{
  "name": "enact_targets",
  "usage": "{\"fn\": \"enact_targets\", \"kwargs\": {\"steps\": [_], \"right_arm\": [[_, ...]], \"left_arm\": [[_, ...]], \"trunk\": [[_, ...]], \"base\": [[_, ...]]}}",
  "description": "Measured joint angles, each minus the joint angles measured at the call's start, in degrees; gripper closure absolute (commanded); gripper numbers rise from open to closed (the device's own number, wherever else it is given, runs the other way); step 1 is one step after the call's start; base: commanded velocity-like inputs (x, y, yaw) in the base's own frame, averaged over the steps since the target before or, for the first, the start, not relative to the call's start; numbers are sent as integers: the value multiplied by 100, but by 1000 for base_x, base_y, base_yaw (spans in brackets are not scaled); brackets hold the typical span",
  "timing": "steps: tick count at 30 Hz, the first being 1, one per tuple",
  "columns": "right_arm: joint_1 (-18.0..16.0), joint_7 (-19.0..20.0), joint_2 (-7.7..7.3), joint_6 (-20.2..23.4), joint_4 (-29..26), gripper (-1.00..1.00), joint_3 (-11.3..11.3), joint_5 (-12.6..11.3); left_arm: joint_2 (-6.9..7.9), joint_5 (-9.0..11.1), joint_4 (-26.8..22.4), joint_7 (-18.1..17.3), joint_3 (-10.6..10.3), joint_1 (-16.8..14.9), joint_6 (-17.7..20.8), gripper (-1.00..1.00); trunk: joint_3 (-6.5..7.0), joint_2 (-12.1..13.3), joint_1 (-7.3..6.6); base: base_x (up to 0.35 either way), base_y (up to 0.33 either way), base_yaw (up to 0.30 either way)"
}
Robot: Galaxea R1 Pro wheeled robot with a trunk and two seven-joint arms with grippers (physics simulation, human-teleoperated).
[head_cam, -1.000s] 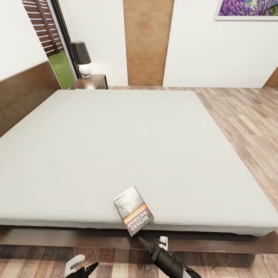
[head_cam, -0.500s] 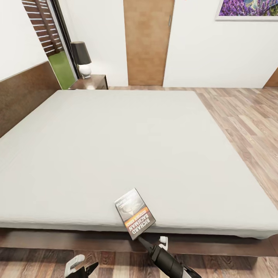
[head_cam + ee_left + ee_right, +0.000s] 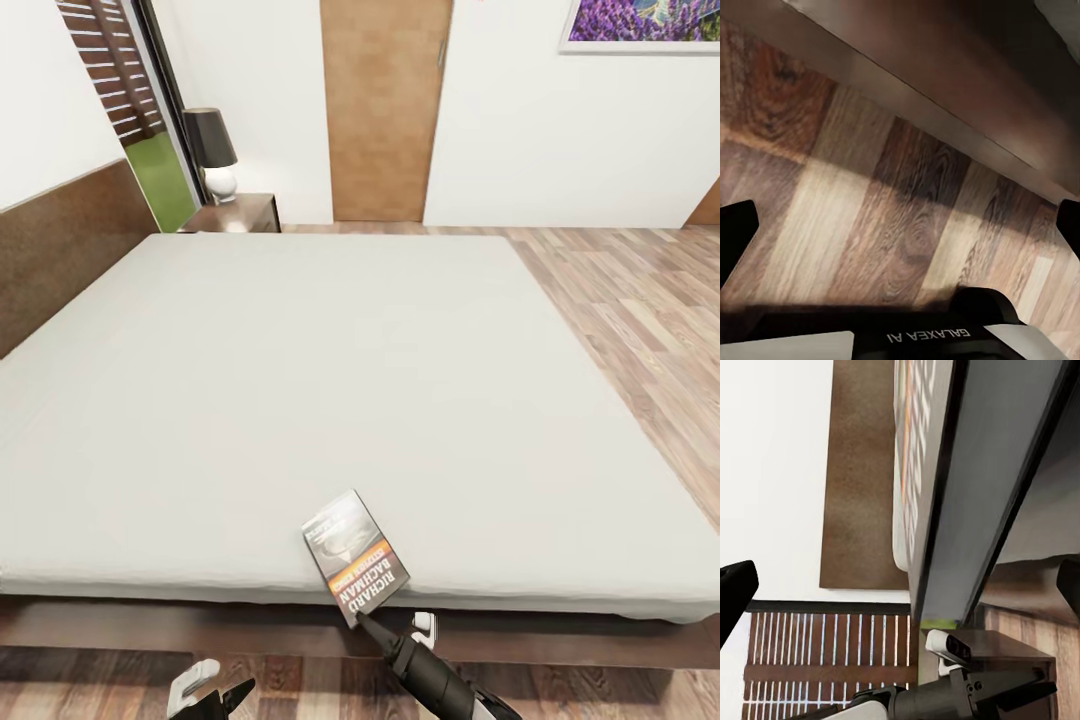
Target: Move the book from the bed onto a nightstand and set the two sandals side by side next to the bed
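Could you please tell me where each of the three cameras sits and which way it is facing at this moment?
Head view: high on the robot, looking forward and down over the bed, the book and both grippers at the picture's bottom edge.
Left wrist view: low on the left arm, facing the floor beside the dark bed base; the left gripper stands open.
Right wrist view: facing the book edge-on, with the left arm beyond.
Head and right wrist views share the book.

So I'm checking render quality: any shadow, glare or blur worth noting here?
Head view: even, soft light on the bed, the book title sharp enough to read. Left wrist view: a dark shadow band crosses the floor under the bed base. Right wrist view: the book's edge looms close and blurred.
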Motion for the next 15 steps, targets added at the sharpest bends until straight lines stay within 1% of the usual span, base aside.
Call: {"fn": "enact_targets", "kwargs": {"steps": [4,15], "right_arm": [[0,0,0,0,-1,-100,0,0],[-1,0,0,0,-1,-100,0,0]], "left_arm": [[0,2,1,0,-1,0,-2,-100],[0,0,1,0,-1,-1,-2,-100]], "trunk": [[0,0,1],[0,0,1]], "base": [[26,36,0],[10,3,0]]}}
